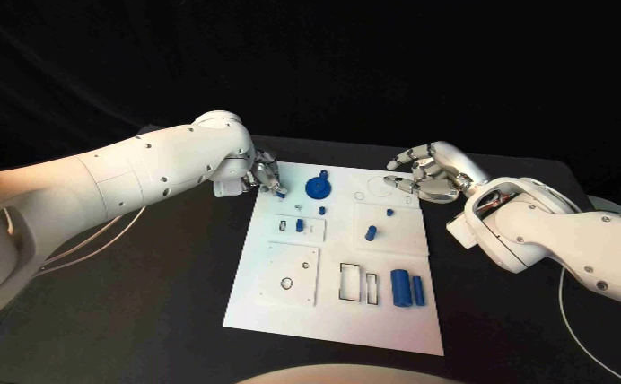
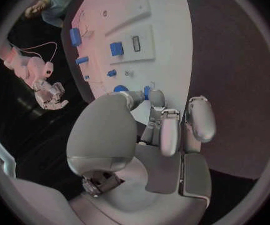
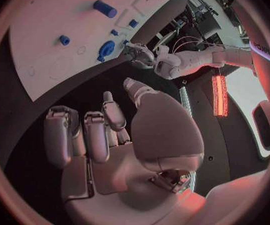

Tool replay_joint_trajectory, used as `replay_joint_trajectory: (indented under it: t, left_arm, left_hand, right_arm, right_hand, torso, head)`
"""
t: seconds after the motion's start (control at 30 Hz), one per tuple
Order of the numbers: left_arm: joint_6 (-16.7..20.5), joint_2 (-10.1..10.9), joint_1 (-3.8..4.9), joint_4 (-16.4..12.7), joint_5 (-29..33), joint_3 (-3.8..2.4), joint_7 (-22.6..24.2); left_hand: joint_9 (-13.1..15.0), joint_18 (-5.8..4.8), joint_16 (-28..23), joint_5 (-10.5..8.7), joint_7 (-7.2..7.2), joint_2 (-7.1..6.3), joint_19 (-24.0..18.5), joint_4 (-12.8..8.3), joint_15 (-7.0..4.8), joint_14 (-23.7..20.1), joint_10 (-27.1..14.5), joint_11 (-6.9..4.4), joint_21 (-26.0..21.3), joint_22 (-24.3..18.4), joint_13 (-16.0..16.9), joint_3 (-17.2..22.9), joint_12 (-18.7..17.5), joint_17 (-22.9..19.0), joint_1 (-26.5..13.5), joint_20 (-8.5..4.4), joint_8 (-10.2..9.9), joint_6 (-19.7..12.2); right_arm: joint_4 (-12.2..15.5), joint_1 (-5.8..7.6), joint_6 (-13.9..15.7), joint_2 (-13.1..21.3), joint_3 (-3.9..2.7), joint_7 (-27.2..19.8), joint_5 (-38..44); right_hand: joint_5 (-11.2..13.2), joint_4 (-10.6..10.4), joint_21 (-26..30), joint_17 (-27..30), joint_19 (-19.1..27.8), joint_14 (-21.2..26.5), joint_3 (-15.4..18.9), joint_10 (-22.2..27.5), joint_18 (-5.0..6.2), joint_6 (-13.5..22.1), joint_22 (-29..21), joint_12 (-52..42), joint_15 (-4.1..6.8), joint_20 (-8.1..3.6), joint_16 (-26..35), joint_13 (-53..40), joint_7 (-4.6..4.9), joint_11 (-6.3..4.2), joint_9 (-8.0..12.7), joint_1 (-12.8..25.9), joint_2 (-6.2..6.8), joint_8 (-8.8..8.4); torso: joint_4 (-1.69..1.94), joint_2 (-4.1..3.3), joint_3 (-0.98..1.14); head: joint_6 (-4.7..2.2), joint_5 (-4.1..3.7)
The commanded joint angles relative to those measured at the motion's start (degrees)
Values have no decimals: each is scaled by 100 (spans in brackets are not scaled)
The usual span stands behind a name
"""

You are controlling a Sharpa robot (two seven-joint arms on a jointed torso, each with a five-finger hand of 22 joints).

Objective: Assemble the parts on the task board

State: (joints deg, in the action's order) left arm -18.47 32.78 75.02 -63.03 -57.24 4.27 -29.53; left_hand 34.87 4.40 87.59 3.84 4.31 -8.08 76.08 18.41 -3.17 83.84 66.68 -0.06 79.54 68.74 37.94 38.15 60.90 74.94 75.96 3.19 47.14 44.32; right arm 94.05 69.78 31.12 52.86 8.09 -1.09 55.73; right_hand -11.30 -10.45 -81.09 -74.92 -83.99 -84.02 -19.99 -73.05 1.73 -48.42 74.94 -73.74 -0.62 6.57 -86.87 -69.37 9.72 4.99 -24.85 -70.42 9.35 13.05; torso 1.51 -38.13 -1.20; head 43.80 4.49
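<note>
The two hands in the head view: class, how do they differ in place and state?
The left hand sits over the task board's far left corner, fingers on a small blue part; the right hand hangs off the far right corner. The left holds that part; the right holds nothing, fingers loosely curled. Both are silver, on white arms.

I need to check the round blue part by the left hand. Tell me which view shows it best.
The head view: the round blue part lies unobstructed on the task board, beside the left hand. The right wrist view shows it small and distant; the left wrist view hides most of it behind that hand's fingers.
</note>
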Motion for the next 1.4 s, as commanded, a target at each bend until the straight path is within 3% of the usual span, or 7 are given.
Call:
replay_joint_trajectory:
  t: [0.03,0.2,0.43,0.5,0.77,1.17,1.4]
  left_arm:
    - [159,67,-2,-87,272,-15,57]
    - [252,306,-3,-379,468,-34,47]
    - [621,764,-12,-1107,547,-44,74]
    - [780,915,-49,-1389,516,-45,101]
    - [1079,1283,-220,-2087,107,-44,163]
    - [1089,1412,-440,-2405,-279,-43,190]
    - [1052,1354,-487,-2386,-523,-43,173]
  left_hand:
    - [390,31,14,21,-18,-27,-3,-634,-17,483,43,-3,26,9,28,681,26,1087,-3,-9,115,-29]
    - [407,29,24,20,-23,-43,7,-646,-20,489,93,-7,33,23,104,730,84,1104,-39,-10,145,-23]
    - [459,18,43,40,-54,-122,52,-711,-43,502,219,-35,65,85,312,902,250,1138,-140,-26,246,-12]
    - [487,1,62,43,-72,-219,108,-795,-64,515,283,-57,106,163,394,1121,322,1172,-206,-47,318,2]
    - [496,-9,67,38,-86,-281,142,-819,-74,519,344,-69,131,211,465,1207,377,1180,-266,-57,353,23]
    - [511,-26,71,74,-128,-429,201,-890,-107,524,506,-111,175,296,691,1454,532,1188,-376,-86,443,102]
    - [524,-34,72,58,-149,-480,225,-888,-117,525,556,-125,194,333,752,1507,578,1190,-450,-95,495,149]
  right_arm:
    - [3,-5,-61,3,0,-14,56]
    - [7,-5,-65,16,0,-10,68]
    - [5,-5,-78,30,0,1,72]
    - [-1,-7,-83,30,1,4,70]
    - [-10,-19,-95,34,3,9,64]
    - [-11,-51,-100,41,4,8,40]
    - [-12,-60,-98,41,4,5,34]
  right_hand:
    - [-32,-26,13,-564,-29,-374,7,30,75,45,894,26,8,0,34,7,-10,-18,-9,53,-22,35]
    - [-32,-26,13,-564,-29,-374,7,30,75,45,894,26,8,0,34,7,-10,-18,-9,53,-22,35]
    - [-32,-26,13,-564,-29,-374,7,30,75,45,894,26,8,0,34,7,-10,-18,-9,53,-22,35]
    - [-32,-26,13,-564,-29,-374,7,30,75,45,894,26,8,0,34,7,-10,-18,-9,53,-22,35]
    - [-32,-26,13,-564,-29,-374,7,30,75,45,894,26,8,0,34,7,-10,-18,-9,53,-22,35]
    - [-32,-26,13,-564,-29,-374,7,30,75,45,894,26,8,0,34,7,-10,-18,-9,53,-22,35]
    - [-45,-54,23,-554,-25,-372,19,30,77,48,889,26,10,-2,40,9,-11,-20,-11,56,-31,45]
  torso:
    - [-2,2,3]
    - [9,10,8]
    - [16,10,4]
    - [16,8,-4]
    - [27,12,-4]
    - [12,1,-16]
    - [2,-5,-2]
  head:
    - [1,3]
    - [7,-10]
    - [4,0]
    - [12,6]
    - [23,31]
    - [45,65]
    - [63,86]
